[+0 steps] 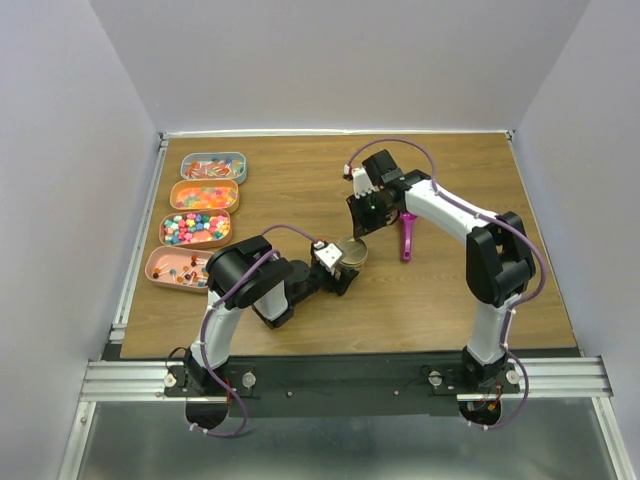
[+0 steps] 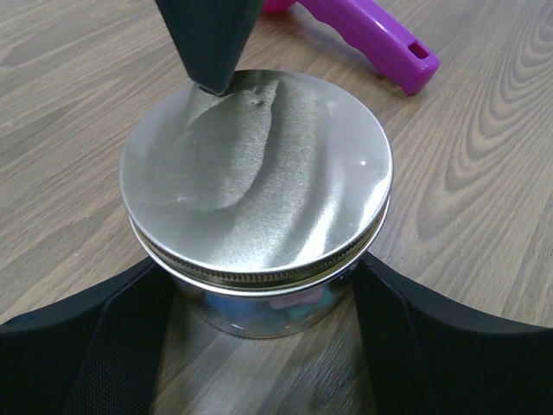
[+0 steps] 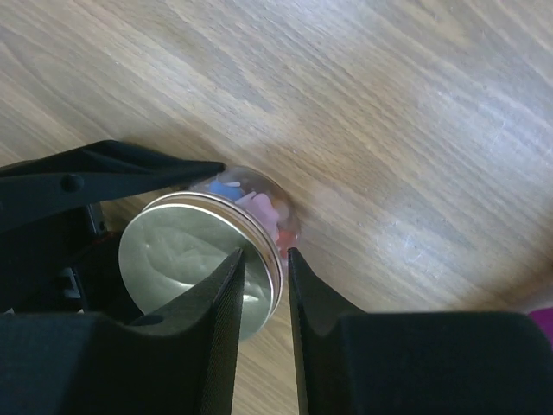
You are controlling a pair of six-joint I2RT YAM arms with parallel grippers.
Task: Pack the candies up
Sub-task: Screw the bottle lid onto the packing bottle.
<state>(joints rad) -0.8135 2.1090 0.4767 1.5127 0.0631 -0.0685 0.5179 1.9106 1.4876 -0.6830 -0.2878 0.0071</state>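
I am seeing my left hand [image 2: 263,275] grasping the glass jar [image 2: 259,318] from both sides on the worktop [image 1: 300,180], with the metal lid [image 2: 259,164] sitting on top. My right hand [image 3: 263,256] is straddling the lid's rim; I cannot tell whether it is pinching or released. Some candies [image 3: 228,185] are showing through the glass, while others are lying in four trays [image 1: 150,270] along the worktop's left side. The magenta scoop [image 2: 371,39] is lying near the jar.
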